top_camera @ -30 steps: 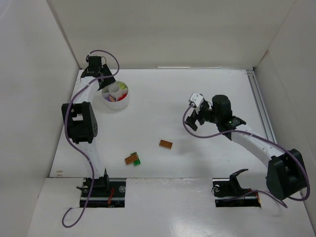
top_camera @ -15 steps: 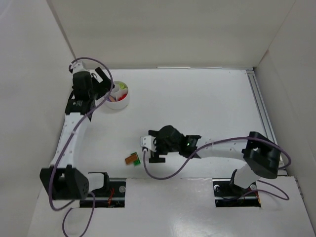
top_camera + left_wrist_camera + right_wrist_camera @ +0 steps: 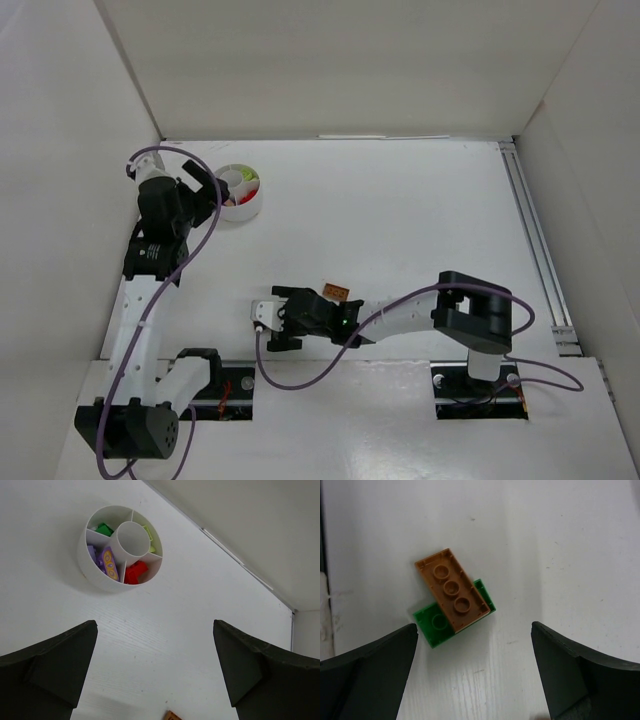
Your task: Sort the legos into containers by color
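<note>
Top external view: left gripper [image 3: 203, 188] spread wide just left of the white dish [image 3: 250, 207] at the far left of the table [image 3: 400, 220], gripping nothing. Right gripper [image 3: 281, 320] likewise fully spread, low over the near middle of the table, pointing left, carrying nothing. Lone orange brick [image 3: 335, 292] flat on the table just behind the right wrist.

From the left wrist: both left fingers [image 3: 50, 672] far apart at the bottom corners, bare table between them, in contact with nothing. Dish farther ahead at upper left, with wedge compartments ringed around a hollow centre: green piece [image 3: 104, 529] in the top-left wedge, yellow-green piece [image 3: 150, 539] at right, red bricks [image 3: 135, 571] at lower right, lilac pieces [image 3: 107, 562] at lower left.

From the right wrist: right fingers [image 3: 370, 677] wide apart, clear of everything. Ahead of the gap, an orange three-stud brick [image 3: 451, 586] lying askew across a green brick [image 3: 436, 624], the two touching, both on the table, neither touched by the gripper.
</note>
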